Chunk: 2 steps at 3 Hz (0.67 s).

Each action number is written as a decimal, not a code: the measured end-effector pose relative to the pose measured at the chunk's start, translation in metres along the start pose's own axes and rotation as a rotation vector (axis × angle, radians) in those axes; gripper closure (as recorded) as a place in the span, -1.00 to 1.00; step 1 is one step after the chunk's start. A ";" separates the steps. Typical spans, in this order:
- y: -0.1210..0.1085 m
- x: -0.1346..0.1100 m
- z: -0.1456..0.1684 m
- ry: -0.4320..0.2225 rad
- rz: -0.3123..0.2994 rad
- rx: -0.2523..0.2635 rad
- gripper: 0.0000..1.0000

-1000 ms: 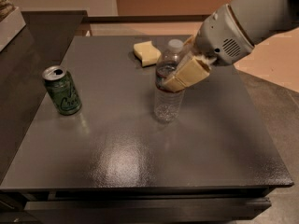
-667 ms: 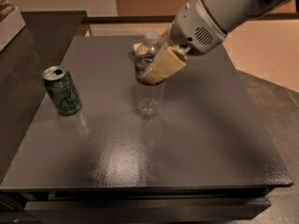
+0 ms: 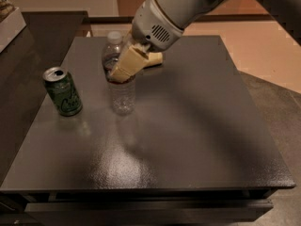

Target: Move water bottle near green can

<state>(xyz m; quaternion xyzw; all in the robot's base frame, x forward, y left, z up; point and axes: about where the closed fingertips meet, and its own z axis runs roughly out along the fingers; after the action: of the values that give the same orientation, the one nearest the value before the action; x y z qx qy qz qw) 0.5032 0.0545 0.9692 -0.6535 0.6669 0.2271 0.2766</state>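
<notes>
The water bottle (image 3: 121, 91) is a clear plastic bottle with a white cap, upright over the dark table (image 3: 188, 140), left of centre. My gripper (image 3: 123, 66) is shut on the water bottle around its upper body, with a tan finger (image 3: 128, 62) across the dark label band. The green can (image 3: 62, 91) stands upright at the table's left side, a short gap to the left of the bottle. The can has dark script lettering and a silver top. I cannot tell whether the bottle's base touches the table.
A yellow sponge-like object (image 3: 154, 58) lies on the table behind the gripper, partly hidden by it. A pale box (image 3: 7, 18) sits on a dark counter at the far left. Tan floor lies beyond the table's right edge.
My gripper has carried the water bottle leftward across the table, from right of centre to close beside the green can. The can has not moved.
</notes>
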 end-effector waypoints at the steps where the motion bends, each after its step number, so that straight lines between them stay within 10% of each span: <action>1: -0.004 -0.010 0.023 0.012 -0.023 -0.020 1.00; 2: -0.005 -0.017 0.042 0.011 -0.041 -0.037 1.00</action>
<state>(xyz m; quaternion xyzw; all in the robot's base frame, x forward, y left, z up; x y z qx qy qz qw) 0.5107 0.0946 0.9493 -0.6733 0.6507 0.2299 0.2654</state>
